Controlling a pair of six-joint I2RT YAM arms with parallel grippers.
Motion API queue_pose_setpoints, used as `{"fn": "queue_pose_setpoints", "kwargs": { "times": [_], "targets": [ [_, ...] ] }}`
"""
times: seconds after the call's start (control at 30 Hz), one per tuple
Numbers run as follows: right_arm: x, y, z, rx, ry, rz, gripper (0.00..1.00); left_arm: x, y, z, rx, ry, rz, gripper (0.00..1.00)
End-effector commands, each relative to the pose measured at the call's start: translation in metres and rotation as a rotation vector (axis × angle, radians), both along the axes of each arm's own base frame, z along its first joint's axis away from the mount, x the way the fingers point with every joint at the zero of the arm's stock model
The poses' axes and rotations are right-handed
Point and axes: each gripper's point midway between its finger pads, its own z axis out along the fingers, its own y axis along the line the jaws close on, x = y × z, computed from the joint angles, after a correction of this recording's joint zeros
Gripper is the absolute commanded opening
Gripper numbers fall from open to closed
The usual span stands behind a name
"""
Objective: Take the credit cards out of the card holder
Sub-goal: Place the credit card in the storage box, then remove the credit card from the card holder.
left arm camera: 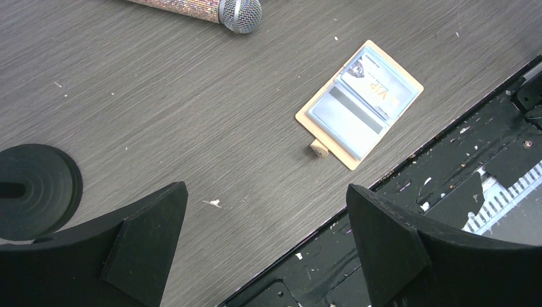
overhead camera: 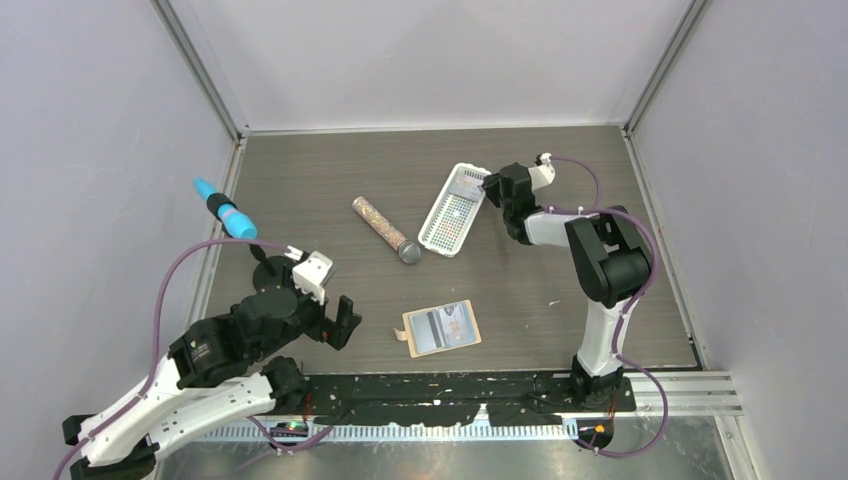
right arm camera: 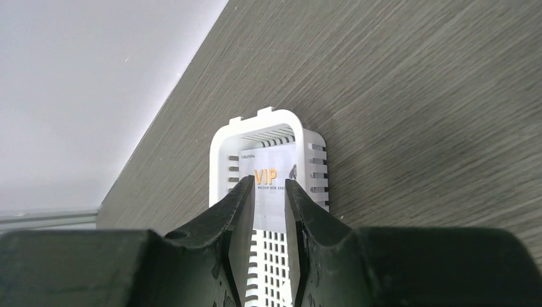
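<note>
Card holder (left arm camera: 359,104) lies open and flat on the desk (overhead camera: 330,180) near the front edge, with its tab toward the left arm. Its pockets hold a printed card (left arm camera: 381,89) and a striped card (left arm camera: 348,116). Left gripper (left arm camera: 265,192) hangs above the desk, jaws spread wide, holding nothing, well apart from the holder. Right gripper (right arm camera: 269,184) is over the white basket (right arm camera: 218,153), jaws narrowly parted. A loose card (right arm camera: 273,165) marked VIP lies in the basket's far end below them. Contact with that card cannot be told.
</note>
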Motion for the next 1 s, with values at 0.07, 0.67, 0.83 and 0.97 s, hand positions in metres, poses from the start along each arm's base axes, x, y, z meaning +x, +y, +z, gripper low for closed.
{"fn": "queue_pose_setpoints", "kwargs": {
  "times": [0.07, 0.67, 0.83, 0.97],
  "targets": [
    [0.012, 0.002, 0.042, -0.036, -0.043, 0.027, 0.32, 0.003, -0.001, 0.007, -0.027, -0.033, 0.006, 1.00],
    [-0.118, 0.014, 0.080, -0.304, 0.029, 0.481, 0.45, 0.004, -0.006, 0.006, -0.030, -0.018, -0.001, 1.00],
    [-0.190, 0.036, 0.064, -0.275, 0.051, 0.695, 0.45, 0.002, -0.012, 0.009, -0.099, -0.006, 0.006, 0.98],
    [-0.244, 0.050, 0.055, -0.263, 0.060, 0.813, 0.43, -0.002, -0.031, 0.005, -0.209, 0.076, 0.014, 0.97]
  ]
}}
